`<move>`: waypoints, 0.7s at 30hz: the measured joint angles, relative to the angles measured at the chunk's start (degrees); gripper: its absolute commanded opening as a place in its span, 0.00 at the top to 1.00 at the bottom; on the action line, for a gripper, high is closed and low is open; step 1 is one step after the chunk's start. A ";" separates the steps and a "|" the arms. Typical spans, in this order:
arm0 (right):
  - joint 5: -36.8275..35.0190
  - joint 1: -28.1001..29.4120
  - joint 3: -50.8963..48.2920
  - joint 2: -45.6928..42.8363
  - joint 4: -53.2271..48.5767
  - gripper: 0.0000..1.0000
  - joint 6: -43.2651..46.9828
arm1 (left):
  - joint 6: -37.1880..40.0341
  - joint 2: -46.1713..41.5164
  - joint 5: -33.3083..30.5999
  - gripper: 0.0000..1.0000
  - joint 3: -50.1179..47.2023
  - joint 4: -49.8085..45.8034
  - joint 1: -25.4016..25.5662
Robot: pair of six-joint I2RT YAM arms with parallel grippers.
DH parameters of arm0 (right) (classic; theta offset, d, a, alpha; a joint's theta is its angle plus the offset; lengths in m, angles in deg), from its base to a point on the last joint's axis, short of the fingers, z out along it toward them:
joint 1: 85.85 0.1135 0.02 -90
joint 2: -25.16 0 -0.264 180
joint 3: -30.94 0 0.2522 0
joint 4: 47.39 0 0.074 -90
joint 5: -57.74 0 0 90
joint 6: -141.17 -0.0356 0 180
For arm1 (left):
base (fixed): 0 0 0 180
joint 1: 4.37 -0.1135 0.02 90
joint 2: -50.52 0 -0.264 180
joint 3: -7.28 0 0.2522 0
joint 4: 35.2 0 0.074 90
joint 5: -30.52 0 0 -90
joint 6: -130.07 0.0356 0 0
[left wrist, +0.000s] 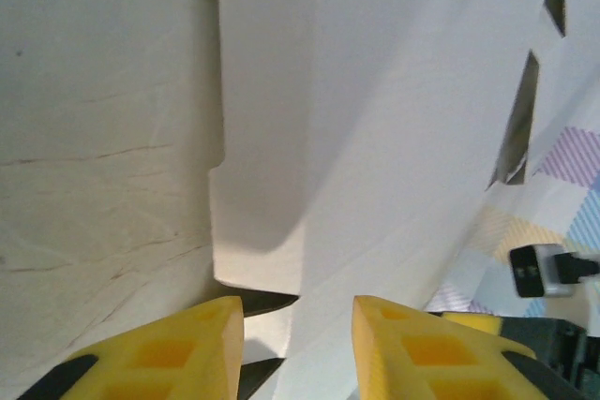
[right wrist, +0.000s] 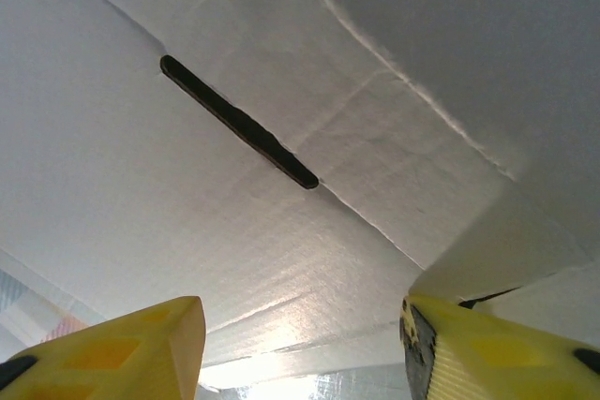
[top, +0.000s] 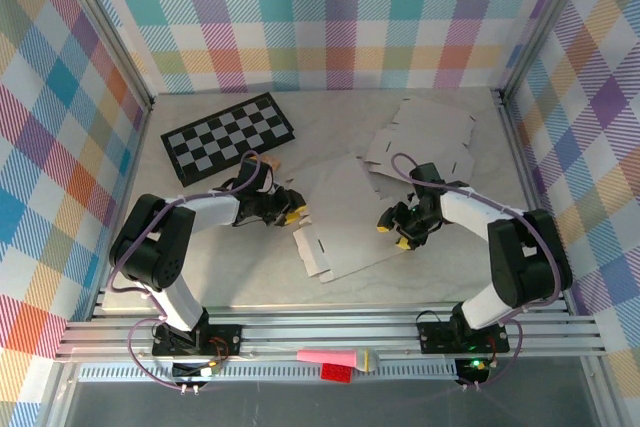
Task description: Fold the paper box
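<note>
Nearest, on the near rail, lie a pink stick point(top: 335, 356) and a red block point(top: 336, 371). Past them, in the top view, the paper box point(top: 350, 212) lies in the middle of the table point(top: 240, 277). It is mostly a flat sheet. Only a small flap point(top: 312, 249) at its near left corner stands up. The left gripper point(top: 293, 214) is at the box's left edge, and the right gripper point(top: 394, 235) is at its right edge. A second sheet point(top: 425, 137) lies far right, and a checkered board point(top: 228, 135) lies far left.

In the left wrist view the yellow fingers point(left wrist: 178, 348) are apart. The box's edge runs between them, not pinched.

In the right wrist view the fingers point(right wrist: 122, 344) are wide apart, close above the box, near a dark slot point(right wrist: 239, 122).

I think the job has only just begun. Almost all the walls and flaps are not folded yet.
</note>
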 measured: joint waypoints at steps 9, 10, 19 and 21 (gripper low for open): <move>-0.04 -0.17 0.92 1.64 -0.61 0.43 1.84 | 2.67 -2.14 -2.19 0.53 0.59 -6.86 0.11; -0.07 -0.17 1.09 1.64 -0.70 0.43 2.12 | 3.74 -2.58 -2.19 0.52 0.81 -8.52 0.15; -0.28 -0.39 1.25 2.10 -0.87 0.44 3.82 | 20.72 -0.83 -3.85 0.48 8.59 -27.41 1.92; -0.48 -0.39 1.31 2.84 -0.90 0.45 4.28 | 24.55 0.70 -4.39 0.49 10.08 -29.24 2.01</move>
